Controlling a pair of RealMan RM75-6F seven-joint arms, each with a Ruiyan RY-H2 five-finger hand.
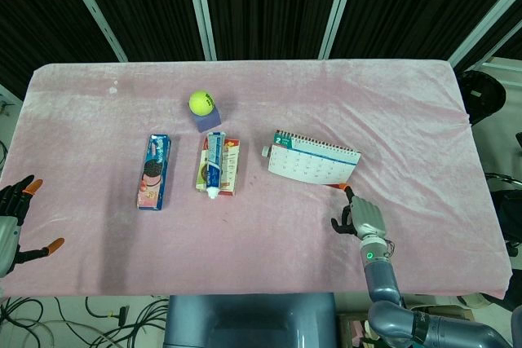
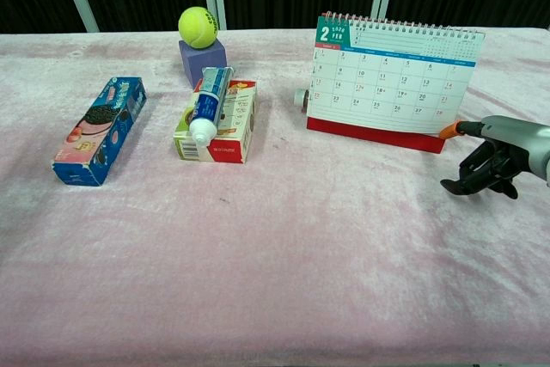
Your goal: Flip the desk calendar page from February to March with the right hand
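Desk calendar (image 2: 391,83) standing on February, just up-left of right hand (image 2: 491,161); long axis across. Orange fingertip (image 2: 447,131) at its lower right corner, other fingers curled, holding nothing.

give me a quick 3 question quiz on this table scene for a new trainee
1. True or false: the right robot hand is already gripping the calendar.
2. What does the tennis ball sit on? A) the cookie box B) a purple block C) the pink cloth
3. Fill in: the toothpaste tube lies on top of a ____.

Key
1. False. One orange fingertip reaches the calendar's lower right corner, but nothing is gripped and the page still shows month 2.
2. B
3. box. Also note the left robot hand sits open at the table's far left edge.
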